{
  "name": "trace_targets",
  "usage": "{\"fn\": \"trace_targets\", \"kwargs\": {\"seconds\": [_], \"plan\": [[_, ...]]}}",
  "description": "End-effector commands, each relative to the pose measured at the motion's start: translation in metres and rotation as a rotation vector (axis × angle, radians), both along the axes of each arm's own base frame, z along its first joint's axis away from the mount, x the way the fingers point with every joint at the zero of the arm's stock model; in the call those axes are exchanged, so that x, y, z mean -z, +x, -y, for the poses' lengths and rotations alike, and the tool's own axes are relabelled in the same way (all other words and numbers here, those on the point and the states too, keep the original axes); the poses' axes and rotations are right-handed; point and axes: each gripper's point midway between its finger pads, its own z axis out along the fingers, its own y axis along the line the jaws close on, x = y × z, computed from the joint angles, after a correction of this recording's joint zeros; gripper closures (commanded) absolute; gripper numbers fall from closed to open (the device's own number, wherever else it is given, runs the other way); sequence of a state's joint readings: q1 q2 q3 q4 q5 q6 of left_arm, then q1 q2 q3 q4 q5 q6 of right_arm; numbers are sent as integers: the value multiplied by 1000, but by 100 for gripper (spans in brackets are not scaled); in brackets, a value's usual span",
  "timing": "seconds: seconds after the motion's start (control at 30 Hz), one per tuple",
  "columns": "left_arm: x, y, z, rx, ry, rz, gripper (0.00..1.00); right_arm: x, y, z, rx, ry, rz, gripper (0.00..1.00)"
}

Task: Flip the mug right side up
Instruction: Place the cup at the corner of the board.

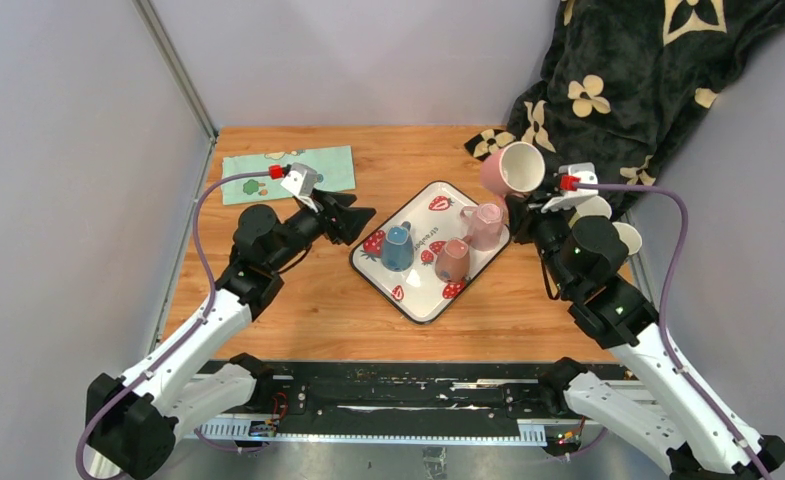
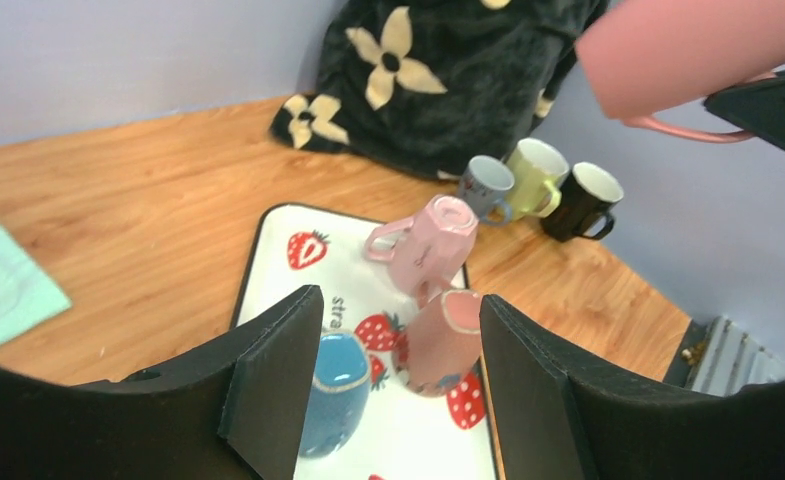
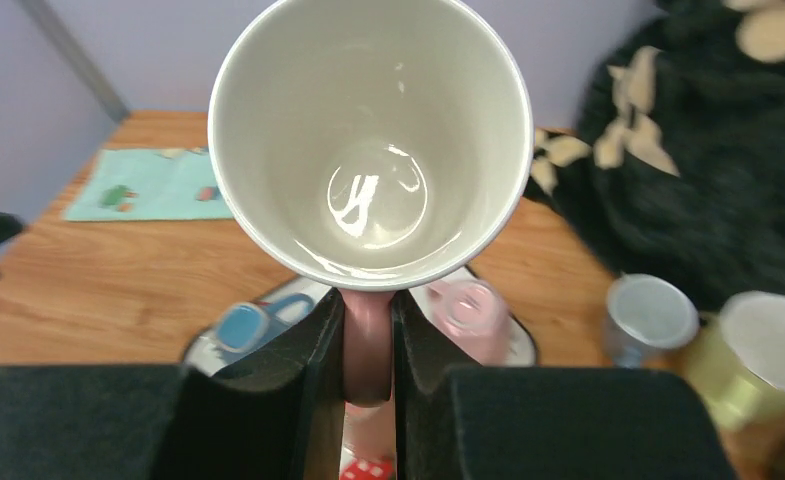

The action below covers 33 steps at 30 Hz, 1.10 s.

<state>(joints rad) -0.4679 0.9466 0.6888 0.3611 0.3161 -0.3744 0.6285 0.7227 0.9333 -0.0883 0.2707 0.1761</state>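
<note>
Seen from above, a wooden surface sits boxed in by pale grey walls, with a metal post rising at the far left corner and a dark flowered blanket heaped over the far right corner. A green cloth lies flat at the far left. A strawberry-print tray rests mid-surface, carrying a blue mug, a rose mug and a pale pink mug. The left gripper hovers just beside the tray's left edge. The right gripper holds the pink mug aloft beyond the tray's far right corner, its mouth tipped toward the camera. From the left wrist, that gripper's fingers stand apart with nothing between them, the three tray mugs bottom-up ahead. Behind the tray, against the blanket, stand a grey mug, a yellow-green mug and a black mug, all mouth-up. From the right wrist, the fingers are clamped on the pink mug's handle, and its white inside fills the view.
</note>
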Motion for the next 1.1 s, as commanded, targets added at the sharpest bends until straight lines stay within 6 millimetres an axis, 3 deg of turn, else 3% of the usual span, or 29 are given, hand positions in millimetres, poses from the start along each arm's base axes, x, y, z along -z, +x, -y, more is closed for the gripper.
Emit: {"fn": "trace_targets", "kwargs": {"seconds": [0.0, 0.13, 0.53, 0.77, 1.07], "plan": [[0, 5, -14, -75, 91, 17, 33, 17, -2, 65, 298, -116, -44, 100], [5, 8, -19, -103, 116, 8, 31, 42, -2, 90, 400, -142, -117, 100], [18, 8, -24, -123, 153, -33, 30, 121, 6, 141, 592, -58, -374, 100], [24, 9, -22, -116, 157, -50, 30, 164, 3, 152, 706, 32, -483, 100], [26, 10, -20, -108, 154, -62, 30, 201, -2, 173, 819, -44, -540, 100]]}}
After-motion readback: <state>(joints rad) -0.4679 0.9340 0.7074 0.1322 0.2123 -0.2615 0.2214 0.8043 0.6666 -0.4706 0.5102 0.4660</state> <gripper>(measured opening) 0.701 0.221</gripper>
